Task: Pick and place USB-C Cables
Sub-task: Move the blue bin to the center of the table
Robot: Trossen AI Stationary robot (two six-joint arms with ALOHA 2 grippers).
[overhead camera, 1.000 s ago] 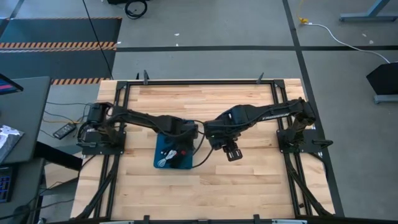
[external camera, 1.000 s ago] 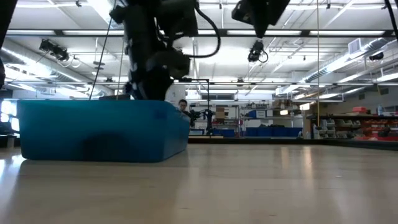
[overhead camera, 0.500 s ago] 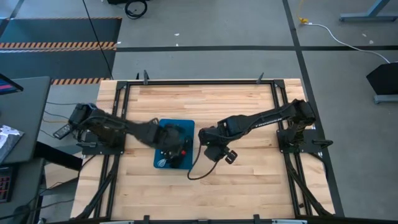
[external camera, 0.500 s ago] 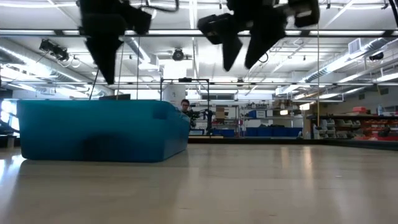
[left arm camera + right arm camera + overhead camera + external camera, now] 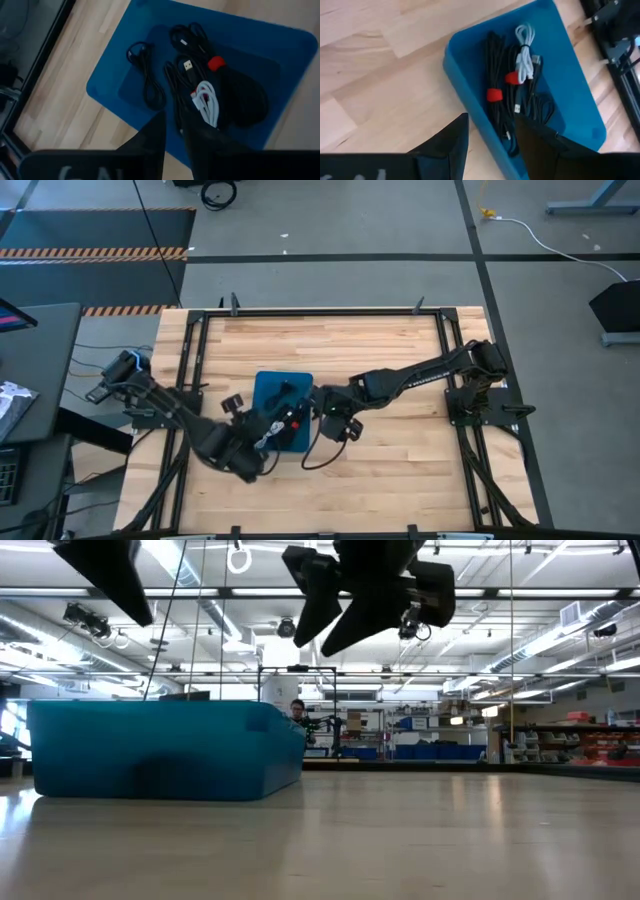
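Observation:
A blue bin [image 5: 270, 380] stands on the wooden table and holds several bundled cables. In the left wrist view I see two black bundles [image 5: 145, 75], one with a red tie [image 5: 216, 62] and a white one [image 5: 207, 100], all lying on the bin's floor. The right wrist view shows the same pile [image 5: 493, 95]. My left gripper [image 5: 173, 125] hovers at the bin's near left corner [image 5: 262, 442], empty, with a narrow gap between its fingers. My right gripper [image 5: 490, 130] hangs open beside the bin's right side [image 5: 322, 423], well above the table [image 5: 318, 638].
Bare wooden tabletop [image 5: 400, 470] lies to the right of and nearer than the bin. A dark metal frame [image 5: 320, 310] runs along the table's edges. A thin black cord [image 5: 308, 463] loops above the table from the right gripper.
My left gripper has risen out of the bin and swung toward the table's near left, now looking back at the bin. My right gripper has moved left toward the bin and come lower. The cables in the bin lie still.

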